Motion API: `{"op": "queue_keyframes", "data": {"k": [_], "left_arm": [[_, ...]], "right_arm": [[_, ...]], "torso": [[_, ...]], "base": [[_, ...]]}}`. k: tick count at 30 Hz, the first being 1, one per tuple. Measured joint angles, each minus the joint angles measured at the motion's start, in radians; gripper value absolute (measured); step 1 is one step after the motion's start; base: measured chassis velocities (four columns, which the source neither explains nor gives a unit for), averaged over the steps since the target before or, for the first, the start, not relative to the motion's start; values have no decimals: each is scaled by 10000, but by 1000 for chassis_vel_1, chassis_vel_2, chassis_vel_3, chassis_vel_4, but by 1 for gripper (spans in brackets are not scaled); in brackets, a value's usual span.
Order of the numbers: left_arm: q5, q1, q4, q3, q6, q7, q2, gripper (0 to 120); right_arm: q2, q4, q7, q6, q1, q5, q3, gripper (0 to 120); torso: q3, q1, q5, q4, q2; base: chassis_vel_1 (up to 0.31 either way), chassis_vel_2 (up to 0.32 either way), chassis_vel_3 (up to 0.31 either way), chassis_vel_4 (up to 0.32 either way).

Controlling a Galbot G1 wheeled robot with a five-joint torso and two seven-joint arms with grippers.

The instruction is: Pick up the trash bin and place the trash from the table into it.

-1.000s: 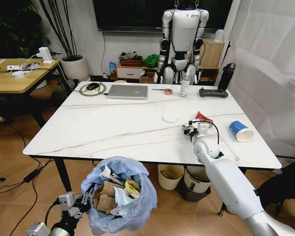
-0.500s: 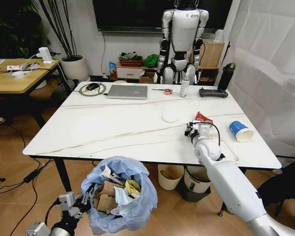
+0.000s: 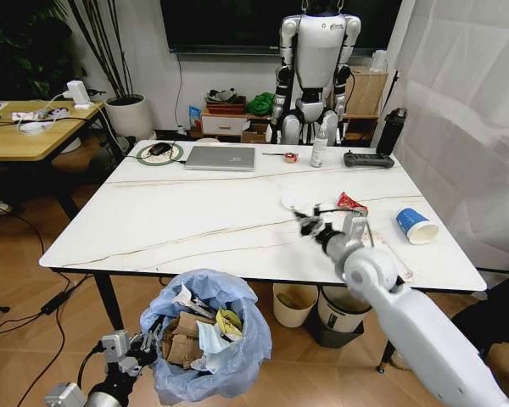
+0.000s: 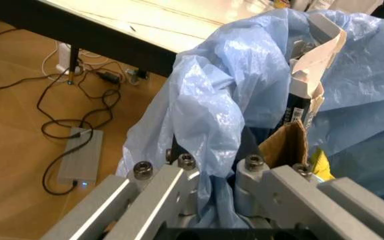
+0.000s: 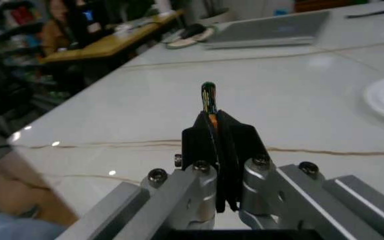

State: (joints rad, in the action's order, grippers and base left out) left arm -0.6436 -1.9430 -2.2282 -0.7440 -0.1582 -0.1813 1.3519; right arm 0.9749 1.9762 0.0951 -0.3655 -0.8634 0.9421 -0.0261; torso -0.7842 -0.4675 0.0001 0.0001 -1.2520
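the right gripper (image 3: 312, 225) hangs above the table (image 3: 187, 222), its fingers (image 5: 245, 145) pressed together on a thin, flat piece of trash (image 5: 209, 100) that stands edge-up between the pads; its exact kind cannot be told. just beside it lie a white round lid (image 3: 293, 201) and a red wrapper (image 3: 351, 202), with a blue-white cup (image 3: 416, 225) nearer the table's right edge.

the left gripper (image 3: 138, 349) is low, in front of the table's near edge, clamped on the rim of the trash bin (image 3: 205, 346). the bin hangs off the floor below table height, well apart from the right gripper, its light-blue bag puffed out over cardboard and paper scraps.

the broad middle of the tabletop is bare. a grey laptop (image 3: 220, 158), spray bottle (image 3: 319, 151) and black remote (image 3: 368, 159) sit along the far edge.

the left wrist view shows the bag film (image 4: 212, 125) pinched between the left fingers (image 4: 178, 175) and a cable-strewn floor under the table. the right wrist view shows the held scrap's coloured edge.
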Motion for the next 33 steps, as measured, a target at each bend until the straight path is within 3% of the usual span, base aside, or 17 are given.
{"op": "queue_keyframes", "data": {"k": [9, 17, 29, 33], "left_arm": [[-48, -6, -76, -78, 0, 0, 3, 1], [-54, -23, -80, -88, 0, 7, 24, 1], [-3, 6, -71, -44, -6, 9, 100, 1], [43, 3, -35, -14, -7, 11, 127, 1]], "right_arm": [[-936, 1980, -1521, 863, -604, -709, -1979, 0], [-1442, 2364, -1678, 974, -843, -1386, -2688, 0], [-936, 1904, -989, 875, -840, -1524, -2508, 42], [-372, 1309, 44, 548, -269, -1547, -2115, 57]], "torso": [[1, 1, 0, 0, -2], [1, 0, -1, 0, -2], [0, 0, -1, -1, -2], [0, 1, -2, -2, -2]], "base": [[0, 0, 0, 0], [0, 0, 0, 0], [0, 0, 0, 0], [0, 0, 0, 0]]}}
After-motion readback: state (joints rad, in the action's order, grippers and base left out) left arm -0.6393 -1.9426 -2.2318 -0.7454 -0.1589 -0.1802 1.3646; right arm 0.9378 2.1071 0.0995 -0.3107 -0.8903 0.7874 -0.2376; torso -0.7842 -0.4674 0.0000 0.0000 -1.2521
